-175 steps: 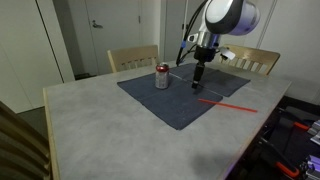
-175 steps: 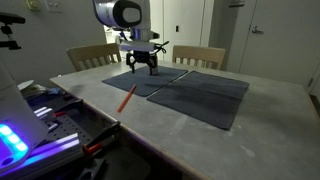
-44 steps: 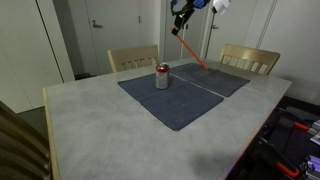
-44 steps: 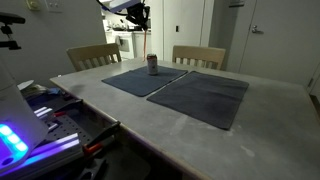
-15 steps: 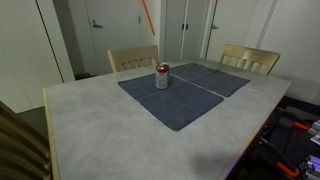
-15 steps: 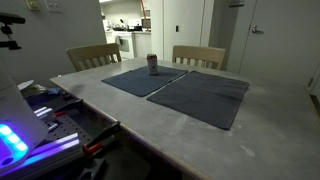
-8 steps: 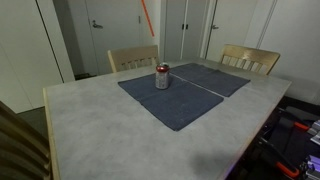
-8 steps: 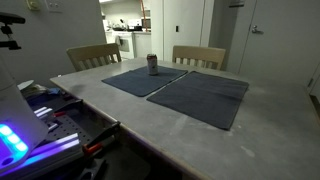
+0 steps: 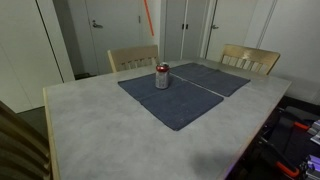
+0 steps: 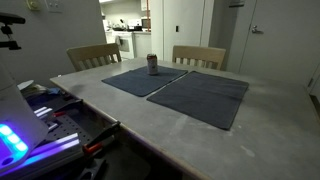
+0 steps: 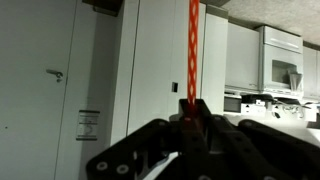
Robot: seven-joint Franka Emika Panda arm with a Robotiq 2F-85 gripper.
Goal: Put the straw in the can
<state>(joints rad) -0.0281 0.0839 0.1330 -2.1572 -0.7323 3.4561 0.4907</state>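
The can (image 9: 161,76) is silver with a red top. It stands upright on a dark grey mat (image 9: 185,100) at the far side of the table, and shows again as the can (image 10: 152,64). In an exterior view only a short piece of the thin red-orange straw (image 9: 147,10) hangs in from the top edge, high above and behind the can. The arm is out of both exterior views. In the wrist view my gripper (image 11: 192,108) is shut on the straw (image 11: 193,45), which runs straight up from between the dark fingers.
Two dark mats (image 10: 205,97) lie side by side on the grey table (image 9: 90,125). Wooden chairs (image 9: 133,58) (image 9: 250,58) stand at the far edge. Doors and walls are behind. Equipment with a glowing light (image 10: 20,140) sits beside the table.
The straw's visible end at the top of the exterior view has been lifted up from the table. The can and the mats have not moved.
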